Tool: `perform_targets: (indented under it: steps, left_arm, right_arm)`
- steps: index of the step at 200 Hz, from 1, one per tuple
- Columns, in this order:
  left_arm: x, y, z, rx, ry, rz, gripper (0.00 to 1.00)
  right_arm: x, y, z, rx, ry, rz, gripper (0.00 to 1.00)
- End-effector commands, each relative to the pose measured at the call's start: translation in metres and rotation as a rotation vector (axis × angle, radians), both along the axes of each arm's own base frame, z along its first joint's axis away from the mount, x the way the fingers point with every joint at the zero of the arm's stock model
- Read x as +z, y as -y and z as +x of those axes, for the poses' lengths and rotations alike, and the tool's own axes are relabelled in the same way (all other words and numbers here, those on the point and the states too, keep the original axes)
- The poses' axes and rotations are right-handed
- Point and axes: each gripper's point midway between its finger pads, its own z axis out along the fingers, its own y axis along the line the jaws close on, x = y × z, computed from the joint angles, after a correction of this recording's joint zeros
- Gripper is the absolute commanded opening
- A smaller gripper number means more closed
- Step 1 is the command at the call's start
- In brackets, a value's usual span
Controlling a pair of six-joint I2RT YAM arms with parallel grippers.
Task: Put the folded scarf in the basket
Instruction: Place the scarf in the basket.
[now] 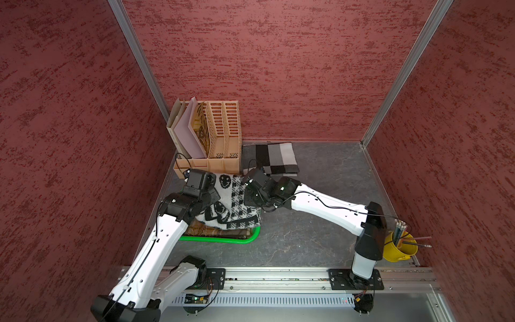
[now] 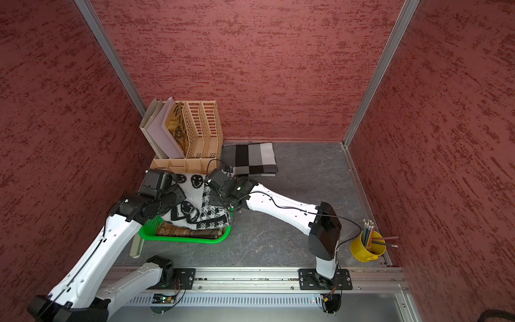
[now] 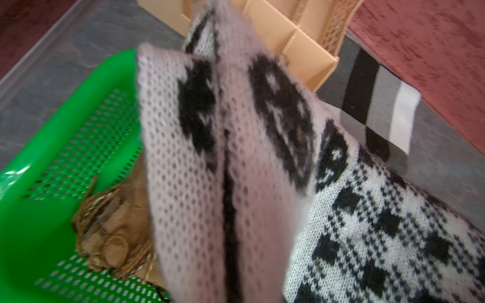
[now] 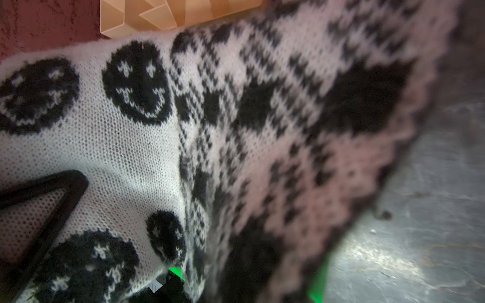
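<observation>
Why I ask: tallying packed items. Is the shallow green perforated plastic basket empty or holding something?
Holding something: a brown folded cloth lies in the basket, partly under the black-and-white knitted scarf.

Overhead top views, close wrist views share scarf (image 3: 183, 157)

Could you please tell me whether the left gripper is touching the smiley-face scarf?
Touching. In the right wrist view a black finger of the left gripper presses into the smiley-face scarf, no gap.
</observation>
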Motion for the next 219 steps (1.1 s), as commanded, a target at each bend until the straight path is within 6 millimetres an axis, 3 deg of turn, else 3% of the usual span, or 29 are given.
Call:
perform_targets:
  steps: [1, 40, 83, 159, 219]
  left_arm:
    - [-0.007, -0.026, -0.003, 0.083, 0.001, 0.066, 0.00]
    - [-0.027, -0.044, -0.005, 0.153, -0.028, 0.073, 0.00]
    - [-0.048, -0.050, 0.000, 0.168, -0.059, 0.063, 0.00]
    - [-0.069, -0.054, 0.021, 0.153, -0.100, 0.070, 0.00]
    - [-0.095, -0.060, 0.018, 0.147, -0.165, 0.114, 0.00]
  right_arm:
    - [0.008, -0.025, -0.006, 0.018, -0.010, 0.050, 0.00]
    - [-0.013, -0.041, -0.008, 0.026, -0.045, 0.036, 0.00]
    - [-0.037, -0.047, -0.009, 0.021, -0.087, 0.009, 0.00]
    - [-0.041, -0.041, -0.015, -0.030, -0.100, -0.008, 0.00]
    - [-0.067, -0.041, -0.016, -0.049, -0.138, -0.040, 0.00]
